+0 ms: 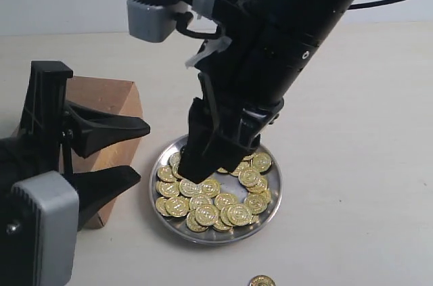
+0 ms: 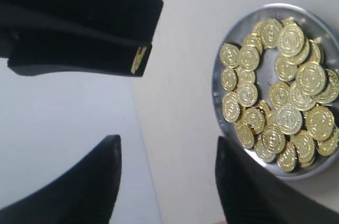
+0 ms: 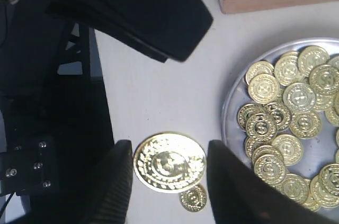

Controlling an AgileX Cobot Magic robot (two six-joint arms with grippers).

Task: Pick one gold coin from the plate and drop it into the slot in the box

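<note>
R hand (image 3: 169, 149) is clenched on one gold coin (image 3: 169, 167), pinched by its edges betw the two fingers (image 3: 117, 184), face toward the wrist cam. From both wrist views it appears to hang over bare worktop (image 1: 352, 130) just beside the plate (image 1: 215, 240), not over the pile. So the pick looks done, and the step in hand is the handover to the L hand.

To do it well I'd go slow so the coin doesn't twist in the pinch. Then I'd turn the L wrist so the coin's edge lines up w/ the slot before letting go. No cam shows the slot right now, so I'd want it in the wrist view before committing.

L hand (image 1: 142, 153) is released, jaws wide, nothing in it. It sits in front of the box & near the plate, coming to take the coin, so I'd bring the two grippers together.

Containers:
- Plate: shallow silver dish w/ a heap of coins (image 1: 216, 201), many & overlapping, and some bare metal on the box side.
- One stray coin (image 1: 261, 280) lies on the worktop outside the plate.
- Box: brown wood; can't tell what's inside.
</note>
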